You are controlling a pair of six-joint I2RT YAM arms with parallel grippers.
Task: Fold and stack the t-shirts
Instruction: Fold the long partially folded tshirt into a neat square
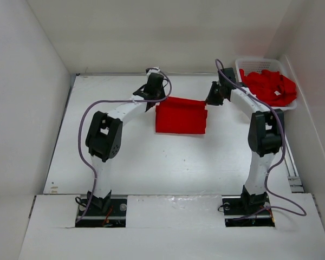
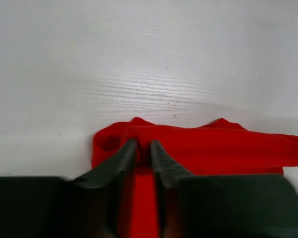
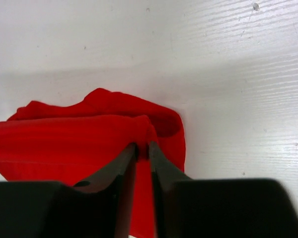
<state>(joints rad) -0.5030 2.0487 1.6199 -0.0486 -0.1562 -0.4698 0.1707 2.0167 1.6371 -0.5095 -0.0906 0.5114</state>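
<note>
1. Top external view: we see a red t-shirt (image 1: 180, 115) lying folded in the middle of the white table (image 1: 124, 157), between our two arms. Our left gripper (image 1: 150, 104) is at its far left corner and our right gripper (image 1: 210, 101) is at its far right corner. More red t-shirts (image 1: 268, 85) sit in a white basket (image 1: 260, 60) at the far right. White walls (image 1: 32, 108) stand close around the table, so we have little room to swing.
2. Left wrist view: the left gripper (image 2: 143, 144) has its jaws almost closed, with a fold of the red t-shirt (image 2: 213, 144) pinched between them. The cloth looks soft, light and floppy, so we think it will sag and bunch.
3. Right wrist view: the right gripper (image 3: 143, 146) also has its jaws almost closed on a fold of the red t-shirt (image 3: 64, 139). We think holding both corners at once keeps the cloth flat. The table (image 3: 238, 99) looks smooth, so the cloth should slide.
</note>
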